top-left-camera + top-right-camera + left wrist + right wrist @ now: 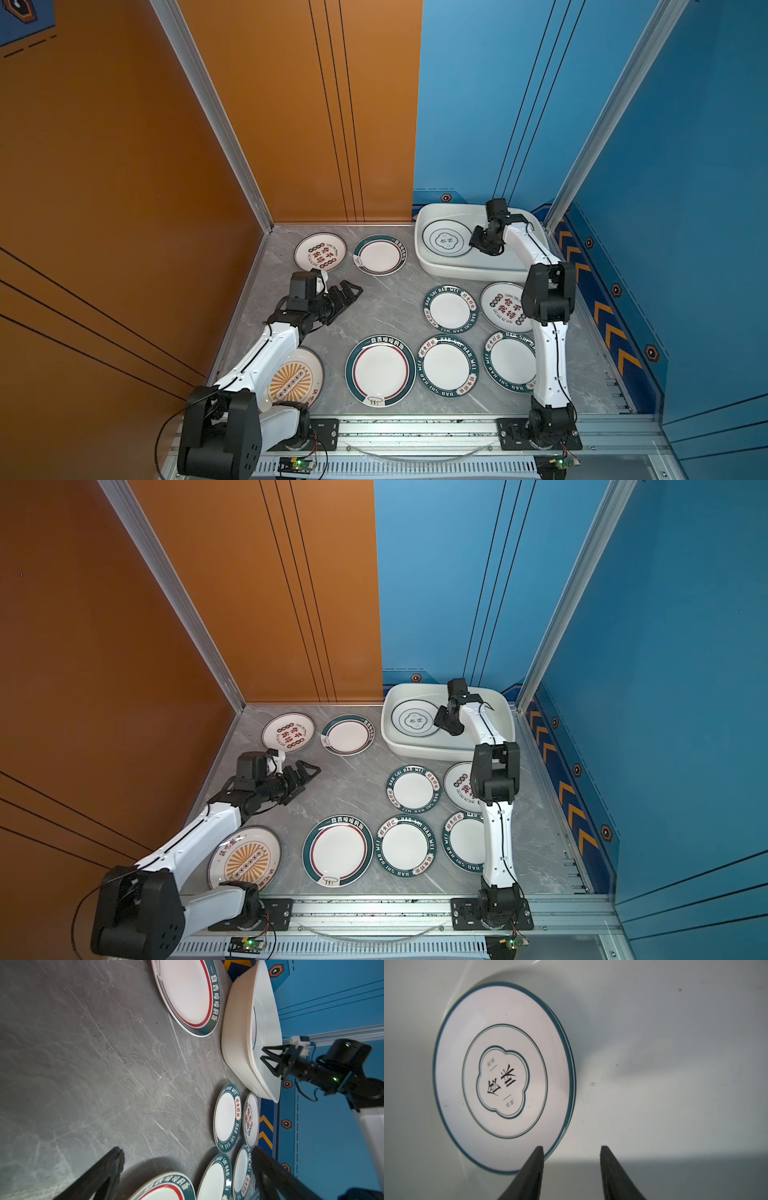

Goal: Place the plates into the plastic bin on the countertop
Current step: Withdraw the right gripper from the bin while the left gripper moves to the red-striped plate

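Counting stock, largest item down.

- Countertop: grey veined slab that carries everything listed.
- Plastic bin: white tub at the far right corner of the slab. It holds the flower-outline plate, lying flat toward its left end. A doubled rim line in the right wrist view suggests a 2nd plate may sit beneath it, but this is unconfirmed. The right half of the bin floor is bare.
- Plates outside the bin: 8, all flat on the slab.
  - Sunburst plate, partly under the left arm.
  - Wide green-rimmed plate.
  - Far green-rimmed plate.
  - Far red-character plate.
  - Right red-character plate, half hidden by the right arm.
  - 3 small lettered plates, the nearest to the bin being the lettered plate.
- Progress, as judged: early. At least 1 plate is in and 8 are left to move.
- Right gripper: hangs over the bin floor just beside the flower-outline plate's rim. Its fingers are parted roughly halfway with nothing between them, so the plate is released.
- Left gripper: fingers are spread wide and empty. It hovers well above bare slab near the far red-character plate.
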